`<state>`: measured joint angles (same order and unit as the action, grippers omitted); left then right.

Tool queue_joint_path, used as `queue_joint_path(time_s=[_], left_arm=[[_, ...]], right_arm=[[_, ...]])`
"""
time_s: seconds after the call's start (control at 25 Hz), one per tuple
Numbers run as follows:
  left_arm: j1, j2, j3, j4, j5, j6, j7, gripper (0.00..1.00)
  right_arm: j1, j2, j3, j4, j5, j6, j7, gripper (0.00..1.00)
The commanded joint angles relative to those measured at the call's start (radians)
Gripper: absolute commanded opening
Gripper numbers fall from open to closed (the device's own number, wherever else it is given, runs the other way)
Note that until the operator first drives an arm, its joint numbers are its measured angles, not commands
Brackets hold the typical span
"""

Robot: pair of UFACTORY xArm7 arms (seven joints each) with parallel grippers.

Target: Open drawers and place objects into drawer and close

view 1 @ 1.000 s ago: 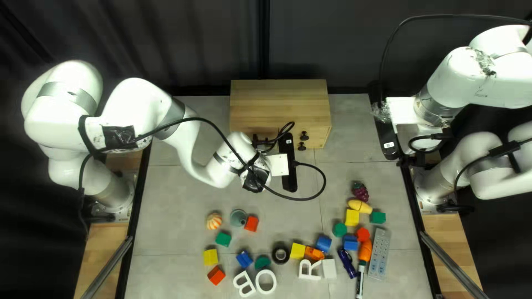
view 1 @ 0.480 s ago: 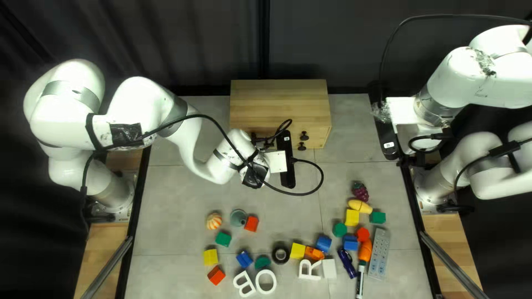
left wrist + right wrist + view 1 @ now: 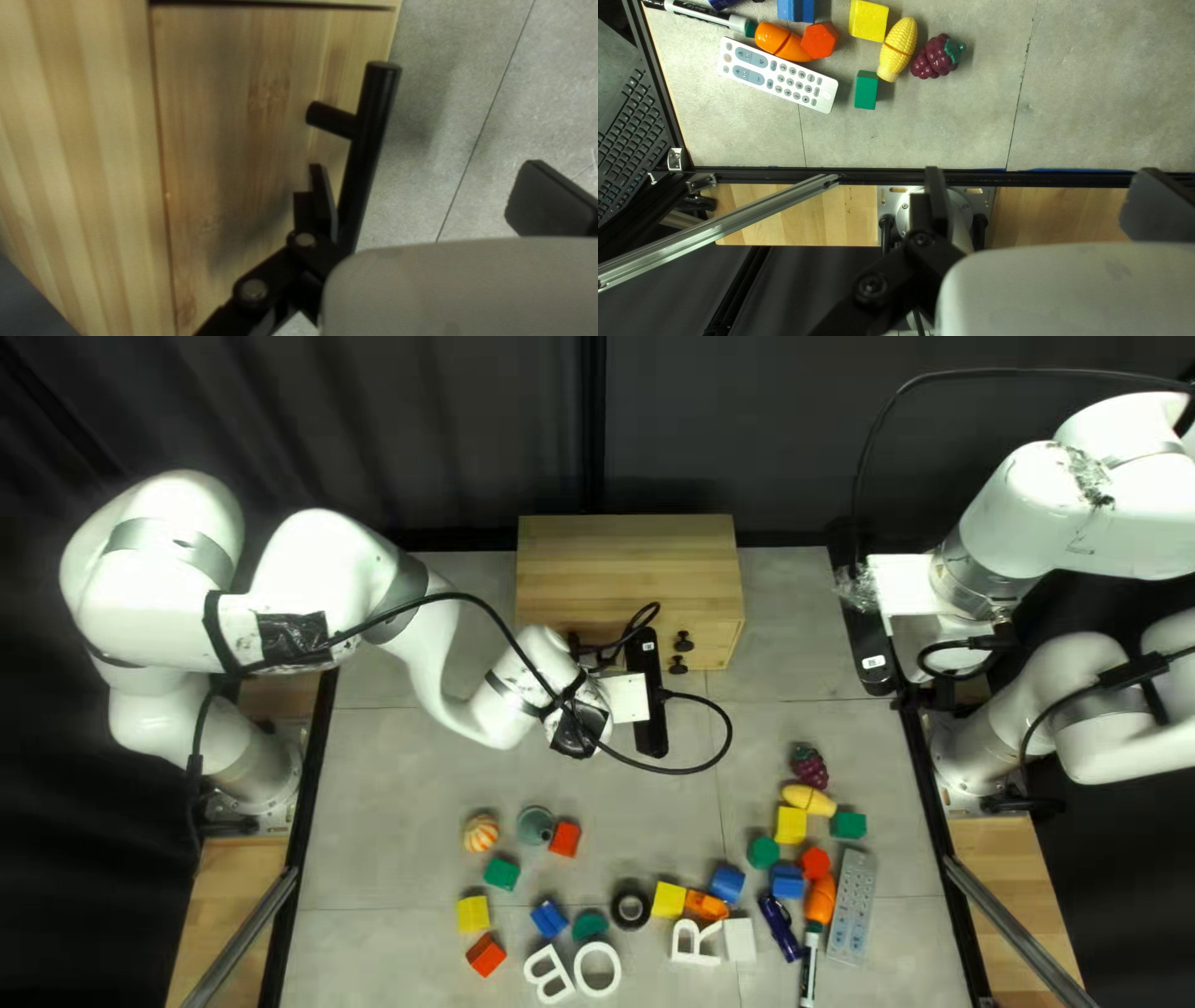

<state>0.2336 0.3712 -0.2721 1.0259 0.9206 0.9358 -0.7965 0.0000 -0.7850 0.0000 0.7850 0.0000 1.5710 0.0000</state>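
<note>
Grey bench [image 3: 398, 809] fills the middle of the top left view. Over it the left arm [image 3: 311, 566] reaches across, a touch further right than half a second ago; the right arm [image 3: 1114, 498] and the loose things lie where they were. At the bench's far edge stands the wooden chest [image 3: 629, 554], the left arm's end and black cable [image 3: 672, 773] in the way of part of its front. The left hand [image 3: 603, 672] is spread, one finger between the drawer [image 3: 249, 137] and its black handle [image 3: 374, 118], the other well apart over the bench. The right hand [image 3: 921, 698] is spread too, above the bench's right edge. Near that corner, the right wrist view shows a keyboard [image 3: 629, 143]. Marked buttons cover the remote [image 3: 750, 65], and the marker [image 3: 700, 15] bears small print. White letters [image 3: 579, 971] lie along the near part, with a tape roll [image 3: 616, 906] and coloured blocks about them. A carrot [image 3: 778, 42], corn [image 3: 898, 48] and grapes [image 3: 935, 57] lie near the remote.
</note>
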Motion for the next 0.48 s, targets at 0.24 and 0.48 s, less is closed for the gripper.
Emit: queue_joint_path(time_s=[0.24,0.48], left_arm=[[-0.007,-0.074,-0.041,-0.061,-0.078,0.004,0.014,1.00],[-0.010,-0.102,-0.055,-0.069,-0.109,0.013,0.031,1.00]], right_arm=[[0.000,0.000,0.000,0.000,0.000,0.000,0.000,1.00],[0.000,0.000,0.000,0.000,0.000,0.000,0.000,1.00]])
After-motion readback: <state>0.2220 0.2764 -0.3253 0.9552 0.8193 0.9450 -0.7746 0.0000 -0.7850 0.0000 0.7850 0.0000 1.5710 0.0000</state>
